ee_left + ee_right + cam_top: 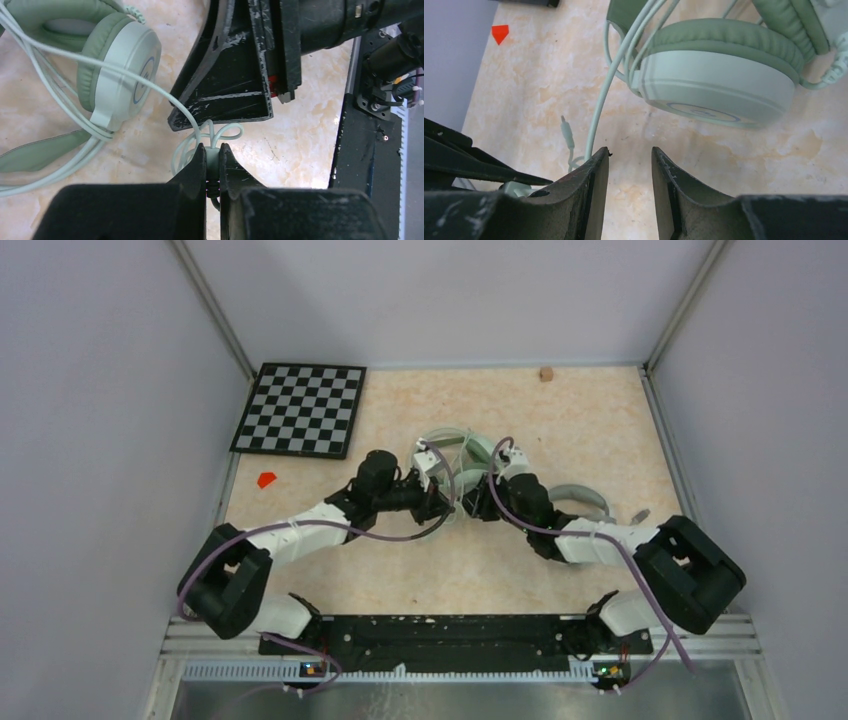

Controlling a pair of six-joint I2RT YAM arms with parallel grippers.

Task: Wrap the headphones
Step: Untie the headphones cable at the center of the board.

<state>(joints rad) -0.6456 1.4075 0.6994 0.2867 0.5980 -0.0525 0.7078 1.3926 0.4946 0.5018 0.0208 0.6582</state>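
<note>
The mint-green headset (455,453) lies mid-table, its round cup (122,65) showing in the left wrist view and also in the right wrist view (714,85). Its pale-green cable (60,55) is looped around the cups. My left gripper (212,150) is shut on a thick moulded piece of that cable (214,161), well above the table. My right gripper (630,152) is open and empty, close opposite the left one, with the cable (599,115) and its jack plug (567,132) just left of its finger. The white/grey headset (585,496) lies right, partly hidden by the right arm.
A checkerboard (300,408) lies at the back left with a red marker (266,479) near it. A small brown block (546,373) sits at the back edge. Walls close in on the left, right and back.
</note>
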